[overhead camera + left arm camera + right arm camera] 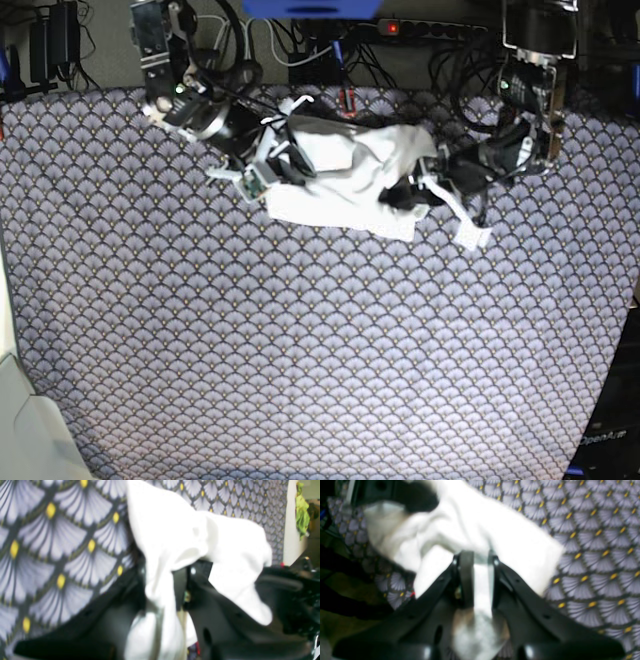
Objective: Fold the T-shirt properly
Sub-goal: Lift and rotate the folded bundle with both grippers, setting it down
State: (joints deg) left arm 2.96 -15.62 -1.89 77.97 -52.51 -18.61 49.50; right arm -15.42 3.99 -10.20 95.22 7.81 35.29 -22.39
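A: Where does the T-shirt [345, 175] lie?
B: Bunched at the far edge of the patterned worktop [300, 350], between both arms.
A: And each claw?
B: The left claw [166, 580] pinches white cloth; the right claw [480, 560] pinches a fold too.

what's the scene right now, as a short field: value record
surface: patterned cloth of grey fan shapes with yellow dots
garment: T-shirt, white side showing, bunched at the far edge of the table
left gripper: fingers shut on the T-shirt's cloth
right gripper: fingers shut on the T-shirt's cloth
print: not visible in any view
fold state: crumpled, no neat fold yet
background: cables and a power strip behind the table
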